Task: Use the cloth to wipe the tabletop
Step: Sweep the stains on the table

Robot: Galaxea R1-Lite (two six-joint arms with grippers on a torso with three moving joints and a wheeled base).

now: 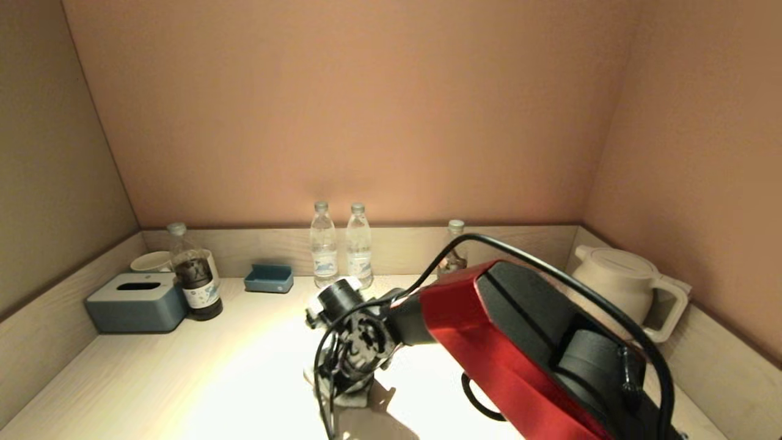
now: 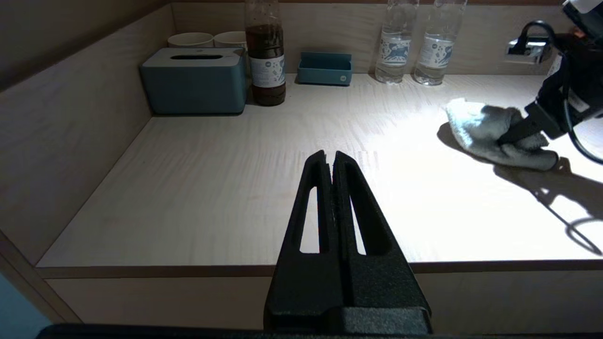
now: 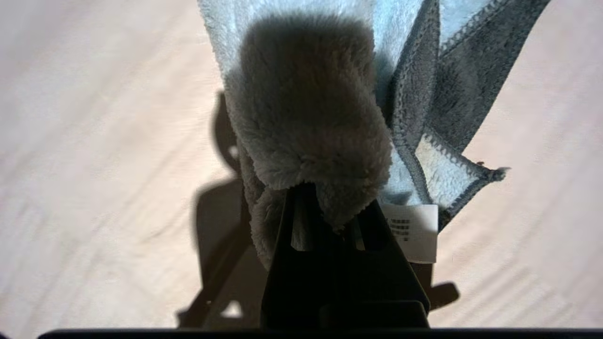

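Right gripper [image 3: 330, 207] is down on the tabletop [image 1: 183, 379], fingers clamped on a fold of the grey-blue cloth [image 3: 311, 108] — the pile bunches over the fingertips and a white care label [image 3: 413, 233] sticks out beside them. In the left wrist view the cloth [image 2: 494, 134] lies crumpled on the wood, well in front of the two clear water bottles [image 2: 414, 42], with the right gripper [image 2: 520, 132] pressed into its right side. The head view shows only a sliver of the cloth [image 1: 351, 400] under the red right arm [image 1: 489, 330].

Left gripper [image 2: 330, 162] hangs off the front edge of the counter, fingers pressed together, nothing between them — well apart from the cloth.

Along the back wall: blue tissue box [image 1: 137, 302] in the left corner, two white cups [image 2: 209, 40] behind it, a dark-liquid bottle [image 1: 194, 275] just beside the box, a small blue tray [image 1: 269, 278], the water bottles [image 1: 341, 247], a third bottle [image 1: 453, 247] partly hidden by the arm, and a white kettle [image 1: 623, 287] in the right corner.
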